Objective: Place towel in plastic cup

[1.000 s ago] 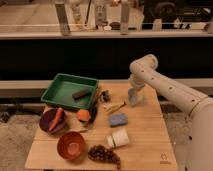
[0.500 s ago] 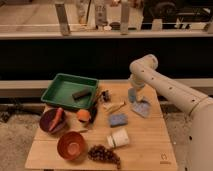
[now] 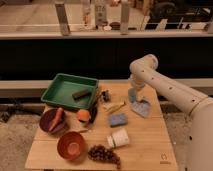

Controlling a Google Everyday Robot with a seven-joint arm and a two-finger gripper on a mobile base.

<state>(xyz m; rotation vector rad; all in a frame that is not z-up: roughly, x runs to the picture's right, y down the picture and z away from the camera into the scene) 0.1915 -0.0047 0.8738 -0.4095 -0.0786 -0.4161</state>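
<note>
A grey-blue towel (image 3: 143,107) lies crumpled on the wooden table (image 3: 150,145) at the right side. My gripper (image 3: 133,96) hangs from the white arm (image 3: 165,87), pointing down at the towel's left edge and hovering well above it. A white plastic cup (image 3: 119,138) lies on its side near the table's front, well below and left of the towel.
A blue sponge (image 3: 118,119) lies between towel and cup. A yellow item (image 3: 115,106) and a dark object (image 3: 105,95) lie left of the gripper. A green tray (image 3: 64,90), an orange (image 3: 83,115), a dark bowl (image 3: 49,124), an orange bowl (image 3: 71,145) and grapes (image 3: 104,154) fill the left and front.
The gripper has stayed by the towel's left edge. More of the towel now shows spread out to its lower right.
</note>
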